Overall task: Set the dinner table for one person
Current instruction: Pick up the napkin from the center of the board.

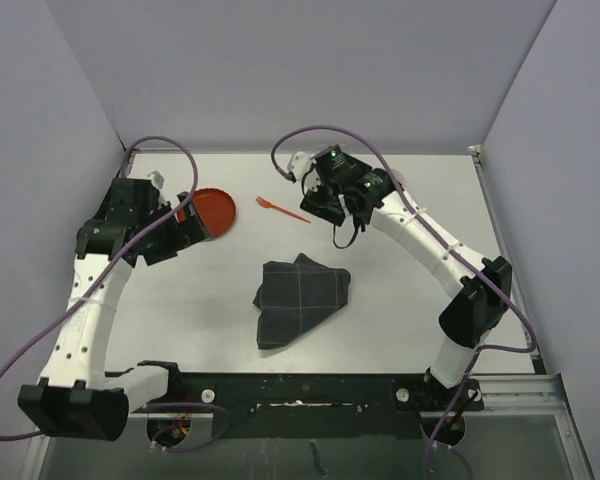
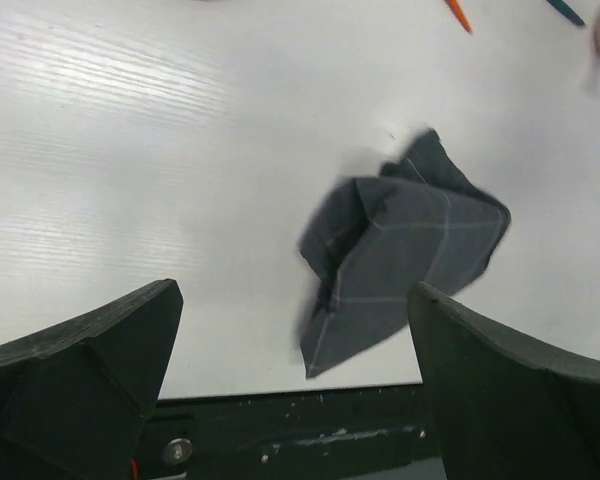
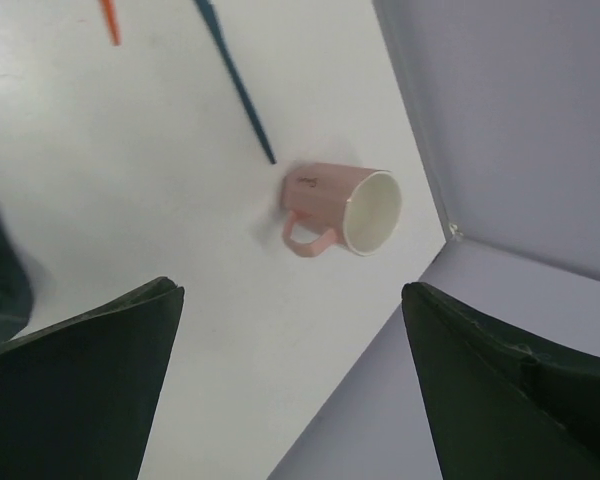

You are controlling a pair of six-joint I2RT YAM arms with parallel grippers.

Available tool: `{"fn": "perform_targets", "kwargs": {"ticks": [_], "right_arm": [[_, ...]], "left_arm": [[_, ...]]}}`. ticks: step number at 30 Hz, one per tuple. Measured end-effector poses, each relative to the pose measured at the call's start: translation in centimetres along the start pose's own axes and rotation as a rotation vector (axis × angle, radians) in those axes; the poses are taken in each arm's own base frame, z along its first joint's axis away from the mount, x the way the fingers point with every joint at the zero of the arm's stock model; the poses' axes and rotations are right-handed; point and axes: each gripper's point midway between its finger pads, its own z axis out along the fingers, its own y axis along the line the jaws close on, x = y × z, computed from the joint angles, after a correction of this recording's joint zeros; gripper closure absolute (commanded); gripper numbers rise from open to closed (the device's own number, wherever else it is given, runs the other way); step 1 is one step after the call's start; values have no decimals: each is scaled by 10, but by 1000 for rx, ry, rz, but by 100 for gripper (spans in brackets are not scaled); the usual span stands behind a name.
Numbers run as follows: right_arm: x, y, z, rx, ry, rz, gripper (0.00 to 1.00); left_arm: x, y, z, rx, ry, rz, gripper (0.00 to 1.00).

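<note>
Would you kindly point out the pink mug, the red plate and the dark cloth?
pink mug (image 3: 325, 195): right wrist view, on its side wall.
red plate (image 1: 216, 211): top external view, on its bare inner face.
dark cloth (image 1: 300, 298): top external view, middle of the folded fabric.

The top camera sits high above and behind the arms and looks down and forward on the whole dinner table (image 1: 400, 300) from far off, with the left arm's base (image 1: 75, 405) and the right arm's base (image 1: 445, 385) at its lower edge. The left wrist camera is much nearer. It looks out past the left gripper (image 2: 292, 290), down toward the table's near edge, onto the dark cloth (image 2: 400, 260). The right wrist camera looks past the right gripper (image 3: 290, 288) toward a corner by the wall (image 3: 500, 100), onto a pink mug (image 3: 335, 205). The top and left wrist views share the cloth, and the orange fork (image 1: 282, 209) shows in all three.
</note>
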Motion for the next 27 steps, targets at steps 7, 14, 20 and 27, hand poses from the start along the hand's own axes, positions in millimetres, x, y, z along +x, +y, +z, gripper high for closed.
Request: {"fn": "perform_targets", "kwargs": {"ticks": [7,14,20,27], "right_arm": [[2,111,-49,-153,-57,-225,5],[-28,183,-91,-276,-175,-400,5],[-35,225,-125,-430,-249,-521,4],[-8,281,-140,-671,-250,-736,3]], "left_arm": [[-3,78,85,-123,108,-189,2],[-13,75,111,-62,95,-194,2],[-22,97,110,-52,73,-264,2],[-24,137,109,-69,68,-390,2]]}}
